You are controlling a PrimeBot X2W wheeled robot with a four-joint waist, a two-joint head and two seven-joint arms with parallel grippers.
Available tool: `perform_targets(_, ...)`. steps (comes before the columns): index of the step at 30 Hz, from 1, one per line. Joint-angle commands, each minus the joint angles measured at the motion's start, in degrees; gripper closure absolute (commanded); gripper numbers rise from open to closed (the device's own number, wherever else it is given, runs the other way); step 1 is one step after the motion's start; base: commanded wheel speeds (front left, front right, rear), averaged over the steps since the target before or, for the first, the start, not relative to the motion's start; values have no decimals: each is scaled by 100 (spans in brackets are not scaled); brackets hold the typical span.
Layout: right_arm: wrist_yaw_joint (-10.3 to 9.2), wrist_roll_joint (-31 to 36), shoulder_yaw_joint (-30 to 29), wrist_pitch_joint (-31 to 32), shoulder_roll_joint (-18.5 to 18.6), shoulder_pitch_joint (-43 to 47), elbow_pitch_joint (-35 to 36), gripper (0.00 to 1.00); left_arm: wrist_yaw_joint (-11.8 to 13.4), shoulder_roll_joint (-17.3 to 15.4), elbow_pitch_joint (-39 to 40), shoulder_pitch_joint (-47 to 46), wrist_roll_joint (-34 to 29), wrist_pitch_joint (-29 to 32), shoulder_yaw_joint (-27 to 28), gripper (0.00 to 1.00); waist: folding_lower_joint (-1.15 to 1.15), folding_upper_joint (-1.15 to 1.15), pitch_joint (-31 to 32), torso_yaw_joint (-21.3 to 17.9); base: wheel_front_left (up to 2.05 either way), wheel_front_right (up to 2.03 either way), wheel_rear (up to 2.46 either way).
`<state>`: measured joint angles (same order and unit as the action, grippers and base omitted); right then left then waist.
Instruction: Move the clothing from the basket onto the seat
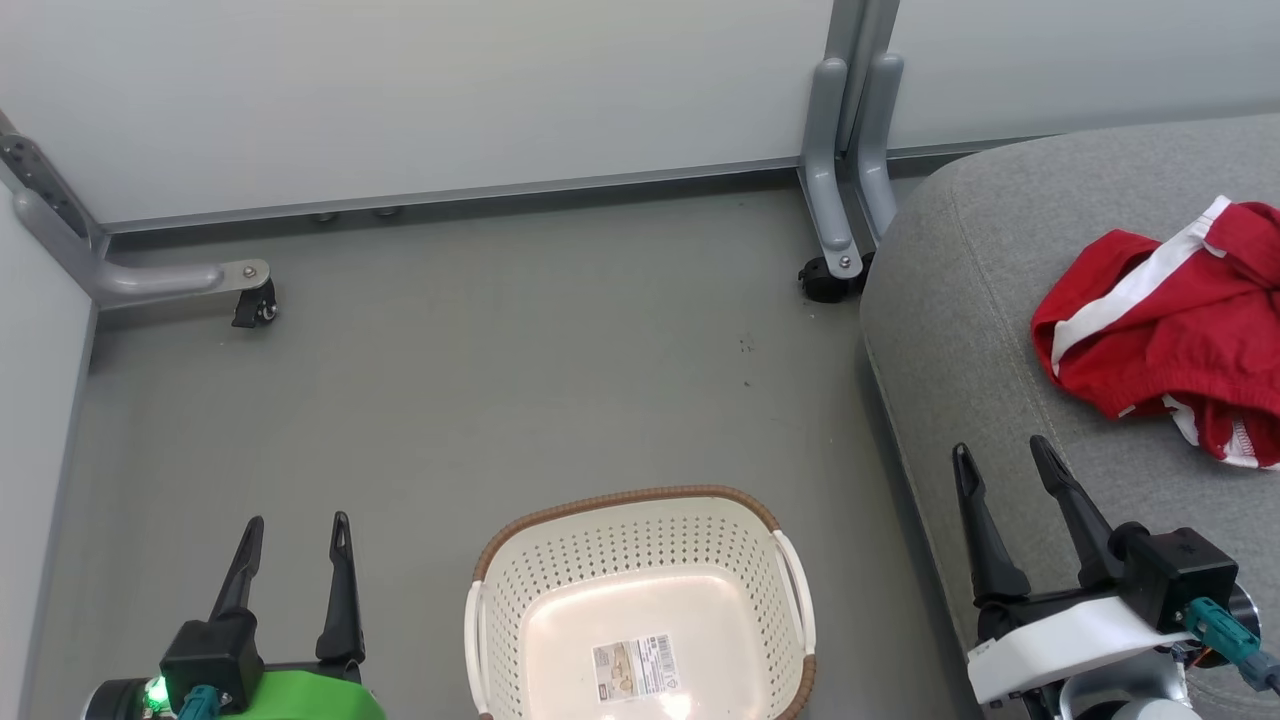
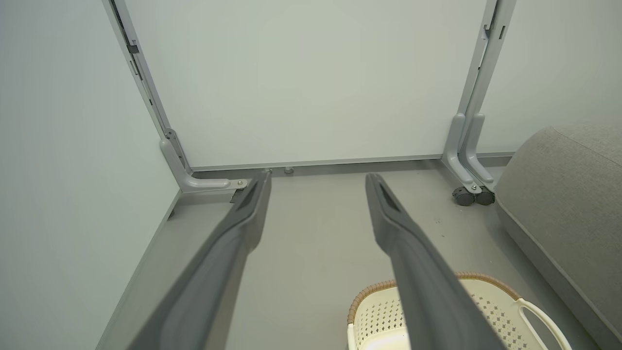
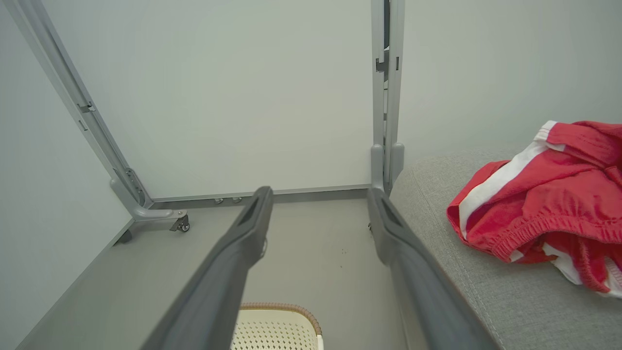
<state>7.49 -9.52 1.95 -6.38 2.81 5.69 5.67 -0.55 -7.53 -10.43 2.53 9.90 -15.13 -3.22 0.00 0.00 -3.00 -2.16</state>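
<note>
Red cloth with white stripes and trim: the clothing (image 1: 1165, 320) is heaped on the seat (image 1: 960, 300), towards the right of the head view and well apart from the basket (image 1: 625, 497). The heap is cut by that view's right edge. It may be two garments bundled together, but this cannot be told for certain.

Cream perforated plastic, brown rim: the basket is stood on the floor (image 1: 500, 350) between the two arms, near the seat's side. A paper label (image 1: 634, 668) is seen on its bottom. No cloth is seen in the part shown, though its near end is cut off.

Left fingers (image 1: 341, 590): spread wide, nothing held, hung above the floor to the left of the basket.

Right fingers (image 1: 1078, 515): spread wide, nothing held, poised over the seat's near edge, near the heap but apart from it.

Status: the transfer is judged done, or very nearly.

Hazards noted:
- The cloth is loose and soft. If the right arm were swung across the seat, a fold could be snagged by an open finger and the heap dragged towards the edge.
- The basket looks light. It could be tipped or shoved by either arm if it were brought inward carelessly.
- A garment could be overlooked in the basket's unseen near end if no check were made.
</note>
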Motion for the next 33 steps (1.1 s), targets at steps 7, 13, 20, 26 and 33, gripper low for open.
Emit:
perform_targets(7,0,-26,-21,21,15,91,45,0,-74,51,-34,-11,-101,-1,63,0,0,0,-13,53,0,0,0)
perform_targets(13,0,-30,-26,18,15,81,47,0,-101,85,-48,-38,-150,-2,108,0,0,0,-16,80,0,0,0)
perform_targets(20,0,-58,-34,18,15,57,43,0,-130,137,-34,-36,-193,-2,166,0,0,0,-10,104,0,0,0)
perform_targets(26,0,-361,0,27,-9,30,-126,100,-120,159,-243,-62,153,114,195,100,0,0,-4,107,0,0,0)
perform_targets(33,0,-1221,-15,100,64,-113,-321,100,-177,188,-247,-140,950,317,270,100,0,0,13,113,0,0,0)
